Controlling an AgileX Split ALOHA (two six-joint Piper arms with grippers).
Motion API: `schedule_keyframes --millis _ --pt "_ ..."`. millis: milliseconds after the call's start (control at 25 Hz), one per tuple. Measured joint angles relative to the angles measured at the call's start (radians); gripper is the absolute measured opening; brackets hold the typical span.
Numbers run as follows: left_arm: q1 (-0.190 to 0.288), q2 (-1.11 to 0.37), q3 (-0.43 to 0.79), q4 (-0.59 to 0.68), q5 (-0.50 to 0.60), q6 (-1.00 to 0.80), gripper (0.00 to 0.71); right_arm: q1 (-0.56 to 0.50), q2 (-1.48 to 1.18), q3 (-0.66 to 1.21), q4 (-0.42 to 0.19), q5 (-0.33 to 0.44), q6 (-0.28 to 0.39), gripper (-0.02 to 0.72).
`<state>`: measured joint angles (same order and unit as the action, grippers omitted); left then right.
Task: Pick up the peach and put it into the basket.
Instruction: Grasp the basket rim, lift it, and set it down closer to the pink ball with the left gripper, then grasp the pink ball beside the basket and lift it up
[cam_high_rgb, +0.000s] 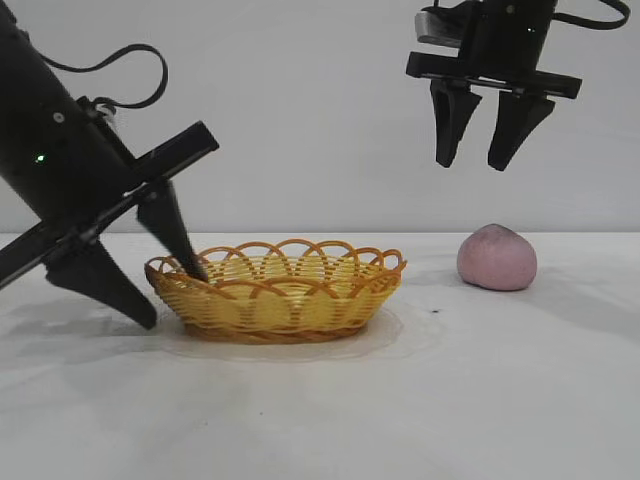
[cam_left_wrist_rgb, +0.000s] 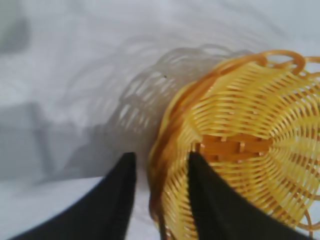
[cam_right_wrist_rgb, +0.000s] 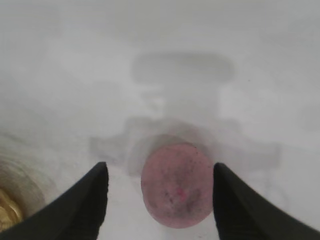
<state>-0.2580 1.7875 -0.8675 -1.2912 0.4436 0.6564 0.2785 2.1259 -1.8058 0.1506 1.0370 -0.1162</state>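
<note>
The peach (cam_high_rgb: 497, 258), a dull pinkish-mauve lump, sits on the white table at the right. My right gripper (cam_high_rgb: 471, 165) hangs open well above it, slightly to its left. In the right wrist view the peach (cam_right_wrist_rgb: 176, 184) lies between the spread fingers of the right gripper (cam_right_wrist_rgb: 160, 167), far below them. The yellow basket (cam_high_rgb: 275, 295) with the orange looped rim stands at the centre and is empty. My left gripper (cam_high_rgb: 175, 298) is open and straddles the basket's left rim, one finger inside and one outside. The left wrist view shows the basket (cam_left_wrist_rgb: 240, 150) and a gap between the outer finger of the left gripper (cam_left_wrist_rgb: 161, 157) and the rim.
The white table (cam_high_rgb: 500, 400) runs to a plain pale wall behind. A stretch of bare table lies between the basket and the peach.
</note>
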Motion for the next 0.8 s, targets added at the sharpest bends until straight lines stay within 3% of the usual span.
schedule_keyframes --millis 120,280,400,480,560,640,680,800 --pt "0.086 -0.055 0.023 0.028 0.004 0.0 0.484 0.0 0.0 0.0 0.004 0.0 0.0 0.426" --pt "0.2 -0.123 0.031 0.159 0.011 -0.003 0.484 0.0 0.0 0.0 0.015 0.0 0.0 0.426" --pt "0.214 -0.173 0.001 0.446 0.036 -0.092 0.484 0.0 0.0 0.0 0.026 0.0 -0.002 0.426" --pt "0.214 -0.192 -0.035 0.724 0.084 -0.277 0.389 0.0 0.0 0.0 0.031 0.0 -0.002 0.426" --pt "0.214 -0.199 -0.06 1.004 0.127 -0.463 0.394 0.0 0.0 0.0 0.033 0.0 -0.002 0.426" --pt "0.214 -0.205 -0.063 1.2 0.161 -0.61 0.394 0.0 0.0 0.0 0.035 0.0 -0.004 0.426" --pt "0.214 -0.209 -0.063 1.272 0.179 -0.664 0.354 0.0 0.0 0.0 0.035 -0.002 -0.003 0.426" --pt "0.214 -0.251 -0.063 1.346 0.216 -0.727 0.368 0.0 0.0 0.0 0.037 -0.002 -0.003 0.426"
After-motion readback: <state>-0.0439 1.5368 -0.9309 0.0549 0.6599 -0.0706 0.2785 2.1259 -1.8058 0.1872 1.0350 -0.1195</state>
